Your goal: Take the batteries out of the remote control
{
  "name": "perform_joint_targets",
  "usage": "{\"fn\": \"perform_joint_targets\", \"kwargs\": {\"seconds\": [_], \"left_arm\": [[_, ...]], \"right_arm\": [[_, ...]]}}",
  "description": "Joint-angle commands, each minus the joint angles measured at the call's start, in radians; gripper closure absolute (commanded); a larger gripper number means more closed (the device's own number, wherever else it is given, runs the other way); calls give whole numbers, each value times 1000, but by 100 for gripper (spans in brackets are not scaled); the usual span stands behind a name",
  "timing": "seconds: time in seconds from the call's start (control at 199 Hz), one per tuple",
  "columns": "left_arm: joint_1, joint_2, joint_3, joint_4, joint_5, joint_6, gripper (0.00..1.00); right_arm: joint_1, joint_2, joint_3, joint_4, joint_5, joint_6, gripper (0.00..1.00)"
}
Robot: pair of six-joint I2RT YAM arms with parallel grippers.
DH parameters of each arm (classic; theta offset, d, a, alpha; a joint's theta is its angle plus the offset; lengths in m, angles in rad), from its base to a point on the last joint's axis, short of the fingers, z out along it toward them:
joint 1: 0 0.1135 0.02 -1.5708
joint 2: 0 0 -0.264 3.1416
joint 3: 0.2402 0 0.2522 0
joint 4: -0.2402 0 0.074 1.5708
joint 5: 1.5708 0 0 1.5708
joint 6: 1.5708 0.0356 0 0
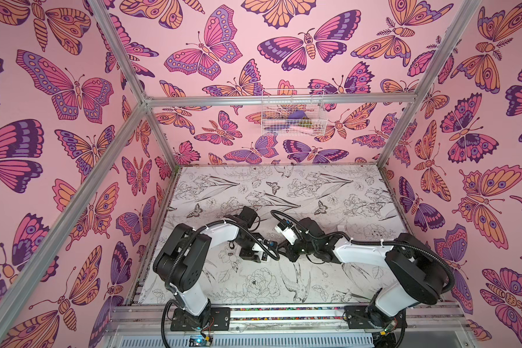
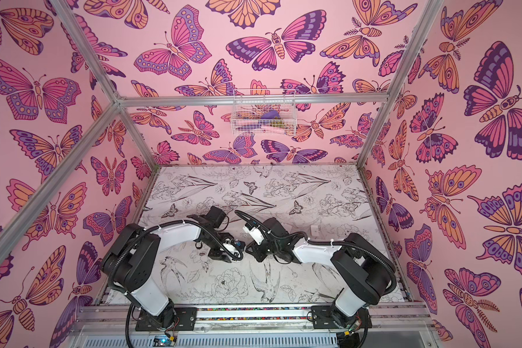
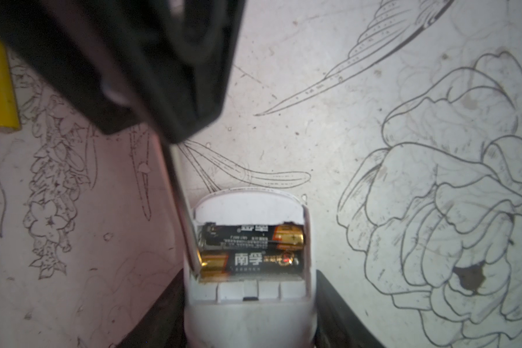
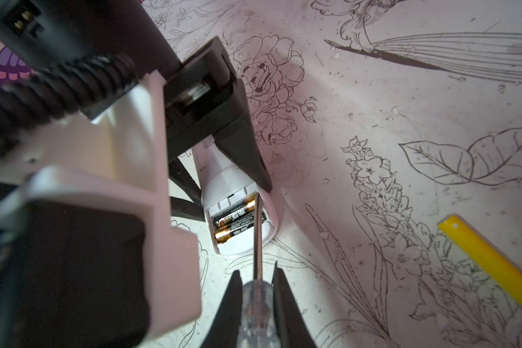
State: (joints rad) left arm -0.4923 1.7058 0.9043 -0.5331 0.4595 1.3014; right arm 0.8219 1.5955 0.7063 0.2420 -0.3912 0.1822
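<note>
My left gripper (image 3: 250, 289) is shut on the white remote control (image 3: 247, 319), one black finger along each side of its body. The battery bay is uncovered. Two black batteries (image 3: 250, 250) with gold ends lie in it side by side. My right gripper (image 4: 256, 271) is shut on the clear handle of a thin screwdriver (image 4: 257, 304). The metal shaft reaches into the bay, and its tip rests at the gold end of the battery nearer my left gripper. One yellow strip (image 4: 488, 262) lies loose on the table. In both top views the arms hide the remote.
The two wrists (image 1: 268, 247) meet close together over the middle of the flower-printed table (image 1: 284, 283). A small white piece (image 2: 314, 230) lies on the table behind my right arm. A white wire basket (image 1: 293, 113) hangs on the back wall. Pink butterfly walls enclose three sides.
</note>
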Motion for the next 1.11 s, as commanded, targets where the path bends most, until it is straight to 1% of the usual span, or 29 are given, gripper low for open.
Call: {"fn": "perform_joint_targets", "kwargs": {"seconds": [0.0,0.302,0.332,0.548,0.785,0.971,1.102], "left_arm": [[-17,29,-22,-19,-18,12,54],[-17,34,-22,-18,-26,15,54],[-17,34,-22,-18,-26,16,54],[-17,31,-24,-19,-27,15,55],[-17,17,-19,-8,-33,-6,57],[-16,-13,-12,36,-60,-27,59],[-14,-20,16,68,-92,-50,59]], "right_arm": [[12,16,7,-62,-132,12,100],[-12,-16,1,-32,-186,40,100],[-12,-46,1,-36,-186,39,100],[-25,-86,-10,-37,-157,36,100],[-49,-128,-32,-53,-33,38,100],[-92,-205,-91,-6,53,92,100],[-116,-261,-120,-15,98,107,100]]}}
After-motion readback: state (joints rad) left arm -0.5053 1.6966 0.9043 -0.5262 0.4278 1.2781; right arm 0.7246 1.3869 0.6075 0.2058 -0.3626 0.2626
